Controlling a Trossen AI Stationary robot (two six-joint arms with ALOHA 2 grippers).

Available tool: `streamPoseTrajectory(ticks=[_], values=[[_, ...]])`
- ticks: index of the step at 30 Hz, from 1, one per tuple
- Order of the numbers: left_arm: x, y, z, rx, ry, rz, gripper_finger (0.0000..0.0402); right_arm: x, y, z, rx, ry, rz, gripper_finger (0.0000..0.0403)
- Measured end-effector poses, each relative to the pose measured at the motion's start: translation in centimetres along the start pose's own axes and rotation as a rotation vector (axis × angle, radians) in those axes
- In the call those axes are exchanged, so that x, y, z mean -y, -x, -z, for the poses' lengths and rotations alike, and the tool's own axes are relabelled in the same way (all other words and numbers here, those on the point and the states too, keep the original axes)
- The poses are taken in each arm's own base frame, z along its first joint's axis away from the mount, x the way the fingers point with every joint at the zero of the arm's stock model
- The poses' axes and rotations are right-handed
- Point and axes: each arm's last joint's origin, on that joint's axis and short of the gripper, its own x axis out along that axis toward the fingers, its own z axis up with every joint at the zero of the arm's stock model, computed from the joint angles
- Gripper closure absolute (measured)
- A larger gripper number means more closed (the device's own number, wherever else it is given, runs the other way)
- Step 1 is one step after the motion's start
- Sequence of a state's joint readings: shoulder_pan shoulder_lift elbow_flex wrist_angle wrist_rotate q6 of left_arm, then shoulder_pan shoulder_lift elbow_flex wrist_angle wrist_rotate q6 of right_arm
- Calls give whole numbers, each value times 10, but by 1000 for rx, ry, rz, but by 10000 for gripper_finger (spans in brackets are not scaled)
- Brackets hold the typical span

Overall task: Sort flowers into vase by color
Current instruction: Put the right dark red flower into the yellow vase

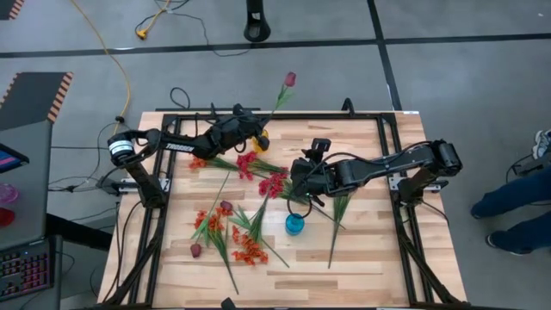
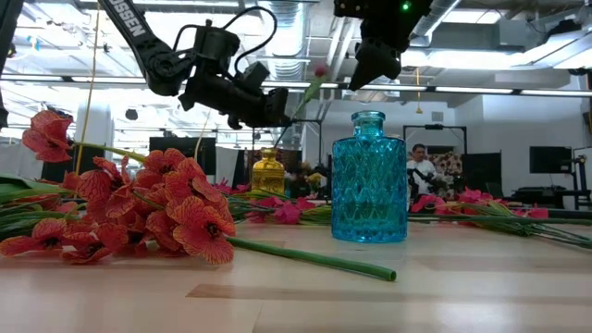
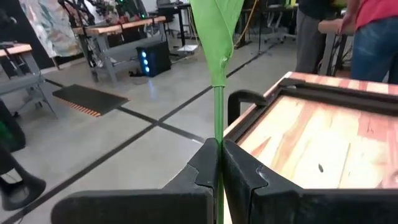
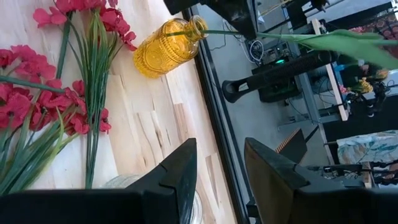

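Observation:
My left gripper (image 1: 252,132) is raised over the yellow vase (image 1: 261,141) near the table's far edge, shut on a maroon tulip flower whose bud (image 1: 290,79) reaches past that edge. In the right wrist view the stem's lower end (image 4: 200,31) enters the yellow vase's (image 4: 163,45) mouth. My right gripper (image 4: 221,155) hangs open over the table's middle (image 1: 301,176), touching nothing. Crimson-pink sprays (image 1: 263,176), orange-red sprays (image 1: 245,248) and maroon buds (image 1: 195,250) lie flat on the table. The blue vase (image 1: 294,224) stands upright. My left gripper pinches the tulip's green stem (image 3: 219,146) between its two fingers, which lie across the stem. Beyond the fingers the stem runs on to a leaf (image 3: 217,25) and the bud (image 2: 321,69). The flower is lifted and slanted, with its lower end in the yellow vase's mouth.
A clear glass rim (image 4: 121,183) shows just under my right fingers. Loose green stems (image 1: 338,215) lie right of the blue vase. A black frame (image 1: 387,129) edges the table. A person (image 1: 516,202) stands off the right side.

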State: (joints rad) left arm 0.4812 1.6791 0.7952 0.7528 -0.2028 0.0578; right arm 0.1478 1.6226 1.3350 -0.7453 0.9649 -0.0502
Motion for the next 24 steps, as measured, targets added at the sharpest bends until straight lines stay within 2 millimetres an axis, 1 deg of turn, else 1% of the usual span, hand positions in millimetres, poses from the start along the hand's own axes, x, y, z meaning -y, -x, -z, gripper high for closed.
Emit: streamPoseTrajectory(ticks=[5, 9, 19, 24], values=[[0, 0, 1, -8, -1, -3, 398, 0, 0, 0, 0, 1, 0, 243], [0, 0, 1, -12, -1, 9, 376, 0, 0, 0, -1, 1, 0, 243], [0, 0, 9, -88, -17, -4, 264, 0, 0, 0, -1, 3, 0, 243], [-1, 1, 12, -126, -27, -42, 215, 0, 0, 1, -7, -39, 0, 243]])
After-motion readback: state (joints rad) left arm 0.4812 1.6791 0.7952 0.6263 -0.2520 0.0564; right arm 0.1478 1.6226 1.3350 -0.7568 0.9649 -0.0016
